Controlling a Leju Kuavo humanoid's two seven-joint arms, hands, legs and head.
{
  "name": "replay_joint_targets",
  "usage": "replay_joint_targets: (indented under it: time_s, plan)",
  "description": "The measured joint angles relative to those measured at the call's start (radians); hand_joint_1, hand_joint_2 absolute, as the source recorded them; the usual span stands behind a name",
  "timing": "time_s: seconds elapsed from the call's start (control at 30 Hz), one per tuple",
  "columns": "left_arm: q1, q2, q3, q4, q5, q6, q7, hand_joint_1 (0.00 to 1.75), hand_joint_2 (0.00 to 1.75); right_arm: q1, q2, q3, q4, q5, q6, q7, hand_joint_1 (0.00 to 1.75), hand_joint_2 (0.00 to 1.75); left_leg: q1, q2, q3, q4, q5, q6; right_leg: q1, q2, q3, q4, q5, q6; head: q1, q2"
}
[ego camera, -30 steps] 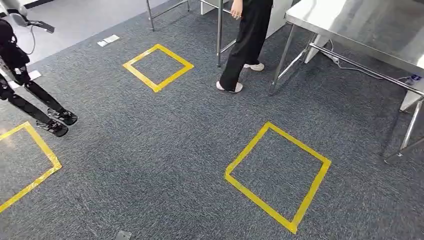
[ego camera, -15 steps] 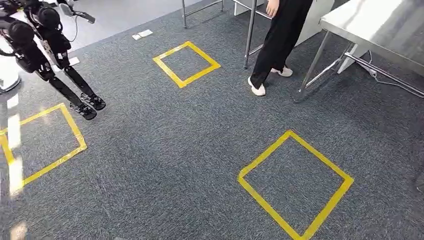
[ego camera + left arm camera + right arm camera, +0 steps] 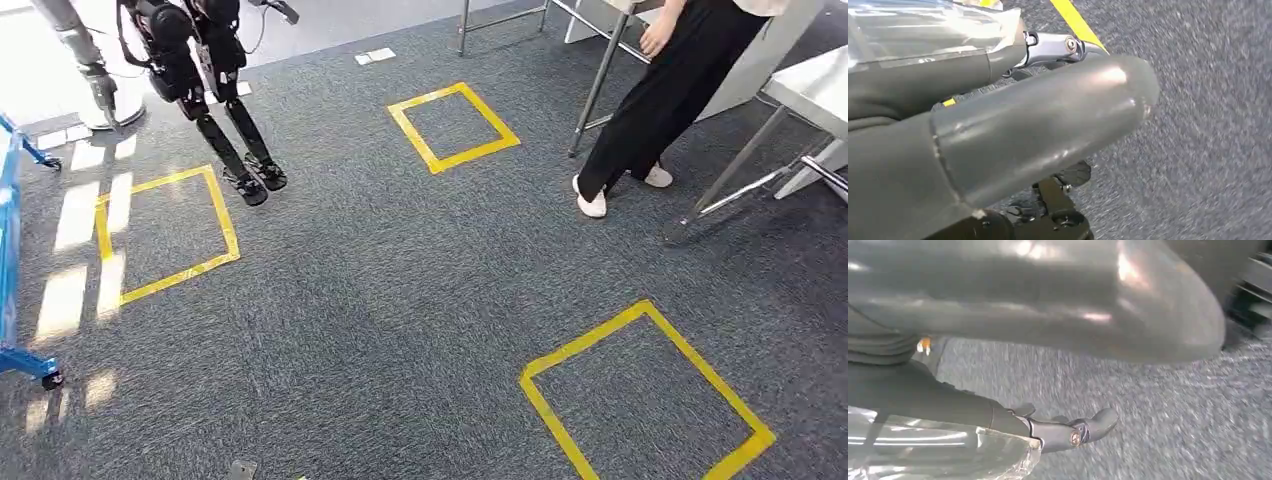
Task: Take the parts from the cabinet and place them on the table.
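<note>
A clear plastic [image 3: 923, 30] covering is on my left hand [image 3: 1048, 100], with the thick grey thumb stretched out beside it. In the right wrist view the same kind of clear plastic covering is on my right hand [image 3: 1048, 315]. Both hands are above grey carpet. The steel table [image 3: 815, 85] shows at the far right of the head view.
A person in black trousers [image 3: 670, 100] stands by a metal frame leg [image 3: 600, 80]. Another black legged robot [image 3: 200, 70] stands at the back left. Yellow tape squares [image 3: 453, 125] [image 3: 165, 235] [image 3: 650, 400] mark the carpet. A blue wheeled frame [image 3: 8, 250] is at the left edge.
The whole head view has shifted right: my camera has turned left. The table has slid toward the right edge, and the blue frame has come into view.
</note>
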Motion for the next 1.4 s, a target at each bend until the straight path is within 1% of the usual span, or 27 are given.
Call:
replay_joint_targets:
  time_s: [0.03,0.17,0.2,0.23,0.27,0.33,0.37,0.4,0.47,0.5,0.53,0.57,0.7,0.73,0.77,0.83,0.9,0.97,1.0,1.03,1.07,1.17,1.2,1.27,1.3,1.37,1.4]
  plan:
    - [-0.001,-0.001,0.000,0.000,0.000,0.000,0.000,0.00,0.00,0.000,0.000,0.001,0.000,0.000,-0.001,0.000,0.00,0.00,-0.001,-0.008,-0.002,0.001,0.002,-0.005,-0.003,0.043,0.014,-0.046,0.012,-0.002,0.002,0.000]
    - [0.003,-0.001,0.000,0.000,0.000,0.000,0.001,0.00,0.00,-0.003,0.001,0.006,0.000,0.000,-0.001,0.006,0.00,0.00,0.000,-0.043,-0.012,-0.005,0.012,-0.033,0.013,0.007,0.020,-0.051,0.026,-0.033,0.000,0.000]
    - [0.003,0.000,0.000,0.000,0.000,0.000,0.003,0.00,0.00,-0.004,0.003,0.006,0.000,0.000,-0.001,0.006,0.00,0.00,0.003,-0.028,-0.016,0.004,0.006,-0.034,-0.007,-0.002,0.022,-0.061,0.034,-0.045,-0.001,0.000]
    - [0.004,-0.001,0.000,0.000,0.000,0.001,0.006,0.00,0.00,-0.005,0.003,0.007,0.000,0.000,-0.002,0.008,0.00,0.00,-0.003,0.040,-0.027,0.032,-0.020,-0.037,-0.002,-0.014,0.023,-0.062,0.037,-0.052,-0.002,0.000]
    - [0.002,-0.003,0.000,0.000,0.000,0.001,0.008,0.00,0.00,-0.003,0.003,0.007,0.000,0.000,-0.002,0.008,0.00,0.00,-0.002,0.069,-0.056,0.097,-0.065,-0.041,0.002,-0.029,0.022,-0.062,0.037,-0.062,-0.010,0.000]
    - [0.002,-0.005,0.000,0.000,0.000,0.002,0.008,0.00,0.00,0.004,0.003,0.007,0.000,0.000,-0.002,0.008,0.00,0.00,0.003,0.083,-0.127,0.252,-0.136,-0.048,0.010,-0.061,0.022,-0.062,0.034,-0.066,-0.007,0.000]
    - [0.004,-0.007,0.000,0.000,0.000,0.002,0.008,0.00,0.00,0.006,0.002,0.008,0.000,0.001,-0.002,0.008,0.00,0.00,0.005,0.085,-0.149,0.300,-0.148,-0.051,0.011,-0.076,0.021,-0.062,0.033,-0.067,-0.009,0.000]
    - [0.007,-0.008,0.000,0.000,0.000,0.002,0.008,0.00,0.00,0.006,0.002,0.008,0.000,0.001,-0.002,0.008,0.00,0.00,0.006,0.086,-0.148,0.302,-0.140,-0.053,0.011,-0.088,0.021,-0.062,0.033,-0.067,-0.008,0.000]
    - [0.011,-0.008,0.000,0.000,0.002,0.002,0.005,0.00,0.00,0.005,0.003,0.010,0.000,0.001,-0.002,0.007,0.00,0.00,0.010,0.104,-0.078,0.177,-0.070,-0.054,0.011,-0.112,0.023,-0.062,0.030,-0.068,-0.009,0.000]
    - [0.010,-0.008,0.000,0.000,0.002,0.002,0.004,0.00,0.00,0.005,0.004,0.012,0.000,0.001,-0.002,0.006,0.00,0.00,0.010,0.133,-0.021,0.078,-0.033,-0.052,0.011,-0.124,0.026,-0.062,0.028,-0.066,-0.008,0.000]
    - [0.009,-0.008,0.000,0.000,0.002,0.003,0.002,0.00,0.00,0.005,0.004,0.014,0.000,0.001,-0.002,0.006,0.00,0.00,0.009,0.184,0.011,0.024,-0.027,-0.050,0.017,-0.130,0.031,-0.061,0.024,-0.059,-0.010,0.000]
    - [0.005,-0.014,0.000,0.000,0.002,0.003,0.002,0.00,0.00,0.006,0.003,0.014,0.000,0.001,-0.002,0.005,0.00,0.00,0.002,0.192,0.014,0.011,-0.030,-0.041,0.029,-0.141,0.023,-0.057,0.017,-0.052,-0.010,0.000]
    - [0.009,-0.014,0.000,0.000,0.002,0.004,0.000,0.00,0.00,0.002,0.002,0.016,0.000,0.001,-0.003,0.005,0.00,0.00,-0.004,0.139,0.012,0.000,-0.021,-0.015,0.034,-0.177,0.038,-0.058,0.009,-0.033,-0.002,0.000]
    - [0.009,-0.016,0.000,0.000,0.002,0.004,-0.001,0.00,0.00,0.000,0.002,0.016,0.000,0.001,-0.003,0.005,0.00,0.00,-0.002,0.128,0.013,-0.004,-0.017,-0.010,0.022,-0.118,0.027,-0.035,-0.007,-0.029,0.001,0.000]
    - [0.007,-0.016,0.000,0.000,0.003,0.005,0.000,0.00,0.00,0.003,0.002,0.016,0.000,0.001,-0.003,0.005,0.00,0.00,0.001,0.117,0.010,-0.005,-0.012,0.001,0.018,-0.072,0.001,0.022,-0.040,-0.036,0.002,0.000]
    - [0.004,-0.017,0.000,0.000,0.003,0.004,-0.001,0.00,0.00,0.008,0.003,0.016,0.000,0.001,-0.004,0.006,0.00,0.00,0.000,0.087,0.005,-0.004,-0.009,0.004,0.013,-0.042,-0.075,0.180,-0.107,-0.045,0.003,0.000]
    - [0.009,-0.018,0.000,0.000,0.003,0.002,-0.001,0.00,0.00,0.014,0.003,0.017,0.002,0.001,-0.003,0.006,0.00,0.00,0.000,0.054,0.004,-0.004,-0.008,0.004,0.012,-0.035,-0.120,0.266,-0.122,-0.035,0.002,0.000]
    - [0.011,-0.018,0.000,0.000,0.005,0.001,0.000,0.00,0.00,0.014,0.002,0.018,0.002,0.001,-0.003,0.006,0.00,0.00,0.000,0.027,0.005,-0.003,-0.007,0.002,0.007,-0.032,-0.084,0.182,-0.073,-0.016,0.003,0.000]
    - [0.010,-0.019,0.000,0.000,0.008,0.001,0.000,0.00,0.00,0.013,0.001,0.021,0.002,0.001,-0.003,0.006,0.00,0.00,0.001,0.009,0.007,-0.003,-0.005,-0.001,0.001,-0.019,-0.034,0.073,-0.025,-0.004,0.002,0.000]
    - [0.010,-0.020,0.000,0.000,0.008,0.001,0.000,0.00,0.00,0.012,0.001,0.023,0.002,0.001,-0.003,0.006,0.00,0.00,0.001,-0.001,0.007,-0.003,-0.004,-0.005,-0.007,0.016,0.001,-0.007,0.003,0.002,0.003,0.000]
    - [0.009,-0.019,0.000,0.000,0.008,0.001,0.000,0.00,0.00,0.013,0.002,0.024,0.002,0.002,-0.001,0.006,0.00,0.00,-0.008,-0.013,0.002,0.007,-0.006,-0.013,-0.006,0.053,0.007,-0.047,0.015,-0.002,0.004,0.000]
    - [0.014,-0.021,0.000,0.000,0.010,0.001,-0.001,0.00,0.00,0.010,0.002,0.032,0.002,0.001,-0.001,0.006,0.00,0.00,0.000,-0.039,-0.003,-0.004,0.003,-0.031,0.005,0.021,0.017,-0.044,0.023,-0.026,0.001,0.000]
    - [0.016,-0.019,0.000,0.001,0.010,0.001,-0.001,0.00,0.00,0.010,0.003,0.033,0.002,0.001,-0.001,0.006,0.00,0.00,0.003,-0.051,-0.009,-0.002,0.006,-0.038,-0.007,0.008,0.015,-0.051,0.031,-0.037,0.000,0.000]
    - [0.015,-0.020,0.000,0.001,0.010,0.001,0.000,0.00,0.00,0.008,0.005,0.034,0.002,0.001,-0.001,0.006,0.00,0.00,0.000,0.042,-0.035,0.058,-0.045,-0.040,-0.006,-0.015,0.016,-0.054,0.037,-0.054,-0.007,0.000]
    - [0.011,-0.021,0.000,0.001,0.010,0.000,0.000,0.00,0.00,0.011,0.005,0.034,0.002,0.001,-0.001,0.006,0.00,0.00,0.001,0.066,-0.068,0.134,-0.090,-0.044,0.000,-0.032,0.015,-0.053,0.035,-0.064,-0.011,0.000]
    - [0.008,-0.021,0.000,0.001,0.010,0.000,-0.001,0.00,0.00,0.016,0.004,0.034,0.002,0.001,-0.001,0.006,0.00,0.00,0.004,0.084,-0.134,0.276,-0.153,-0.048,0.007,-0.064,0.012,-0.053,0.034,-0.066,-0.010,0.000]
    - [0.009,-0.022,0.000,0.001,0.010,-0.001,0.000,0.00,0.00,0.016,0.004,0.034,0.002,0.001,-0.001,0.006,0.00,0.00,0.004,0.087,-0.147,0.306,-0.155,-0.049,0.009,-0.077,0.010,-0.053,0.034,-0.067,-0.009,0.000]
